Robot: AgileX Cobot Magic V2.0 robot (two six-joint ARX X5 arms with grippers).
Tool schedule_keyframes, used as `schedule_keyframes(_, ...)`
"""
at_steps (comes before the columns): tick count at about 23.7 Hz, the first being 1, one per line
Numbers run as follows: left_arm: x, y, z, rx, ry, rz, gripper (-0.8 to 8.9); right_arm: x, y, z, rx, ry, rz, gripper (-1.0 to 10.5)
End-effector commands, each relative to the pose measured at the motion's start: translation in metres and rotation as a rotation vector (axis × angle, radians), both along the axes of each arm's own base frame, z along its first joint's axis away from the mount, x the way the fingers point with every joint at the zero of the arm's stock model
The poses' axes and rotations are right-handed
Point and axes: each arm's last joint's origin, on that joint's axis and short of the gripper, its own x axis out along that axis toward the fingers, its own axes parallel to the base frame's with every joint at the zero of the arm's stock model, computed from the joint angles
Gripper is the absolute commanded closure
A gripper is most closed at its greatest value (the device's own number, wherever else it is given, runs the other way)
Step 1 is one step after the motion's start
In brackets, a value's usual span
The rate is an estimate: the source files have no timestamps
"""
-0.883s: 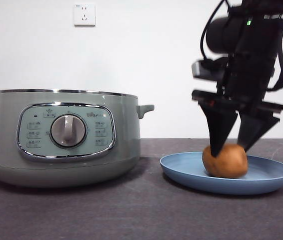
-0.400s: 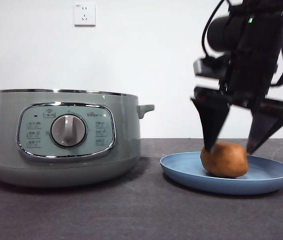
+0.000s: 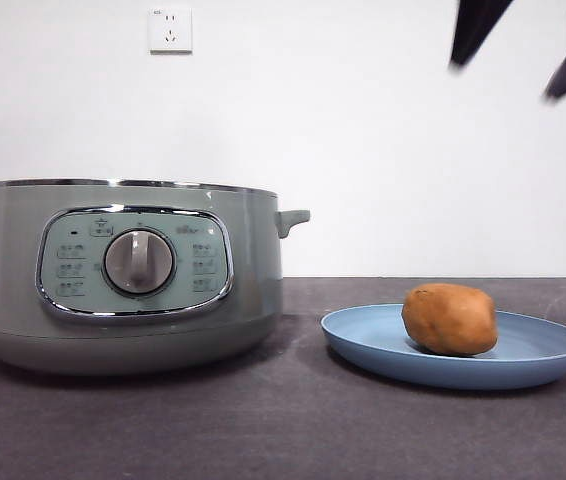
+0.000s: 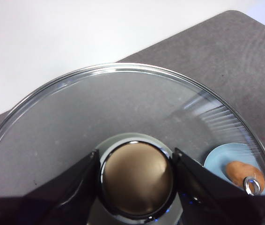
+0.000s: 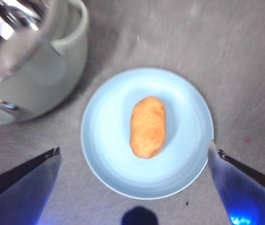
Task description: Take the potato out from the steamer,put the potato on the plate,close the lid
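Observation:
The orange-brown potato (image 3: 449,318) lies on the light-blue plate (image 3: 543,355), right of the steamer (image 3: 128,275), which stands open without a lid. My right gripper (image 3: 528,60) is open and empty, high above the plate, with only its two tips showing at the top. In the right wrist view the potato (image 5: 147,126) lies in the middle of the plate (image 5: 104,140), far below my open right gripper (image 5: 135,147). My left gripper (image 4: 136,154) is shut on the knob (image 4: 137,178) of the glass lid (image 4: 123,103) and holds it in the air, out of the front view.
A white wall socket (image 3: 169,28) sits on the wall behind. The dark grey table (image 3: 283,430) runs in front of the pot and the plate. The steamer (image 5: 53,70) stands close beside the plate in the right wrist view.
My right gripper opened, let go of the potato and rose from the plate to the top of the front view. The potato stays on the plate.

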Motion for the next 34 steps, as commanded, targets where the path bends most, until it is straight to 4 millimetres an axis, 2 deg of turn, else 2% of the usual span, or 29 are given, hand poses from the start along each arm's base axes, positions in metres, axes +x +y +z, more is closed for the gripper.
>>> schedule_keyframes(1, 0.002, -0.003, -0.002, 0.003, -0.007, -0.015, 8.21, -0.022, -0.01, 0.012, 0.034, -0.035, -0.025, 3.5)
schedule_keyframes(7, 0.014, -0.019, -0.015, -0.003, 0.01, -0.065, 8.21, -0.063, -0.028, 0.028, 0.068, -0.08, -0.041, 3.5)
schedule_keyframes(15, 0.026, -0.044, -0.042, 0.025, 0.066, -0.132, 8.21, -0.091, -0.042, 0.031, 0.053, -0.087, -0.099, 3.5)
schedule_keyframes(18, 0.039, -0.05, -0.061, 0.033, 0.093, -0.13, 8.21, -0.096, -0.045, 0.03, 0.048, -0.072, -0.103, 3.5)
schedule_keyframes(22, 0.045, -0.053, -0.083, 0.045, 0.132, -0.126, 8.21, -0.097, -0.047, 0.029, 0.01, -0.072, -0.136, 3.5)
schedule_keyframes(29, 0.037, -0.048, -0.104, 0.061, 0.124, -0.095, 8.21, -0.097, -0.047, 0.029, 0.016, -0.074, -0.142, 3.5)
schedule_keyframes(34, 0.033, -0.046, -0.137, 0.043, 0.122, -0.083, 8.21, -0.097, -0.047, 0.029, 0.02, -0.071, -0.147, 3.5)
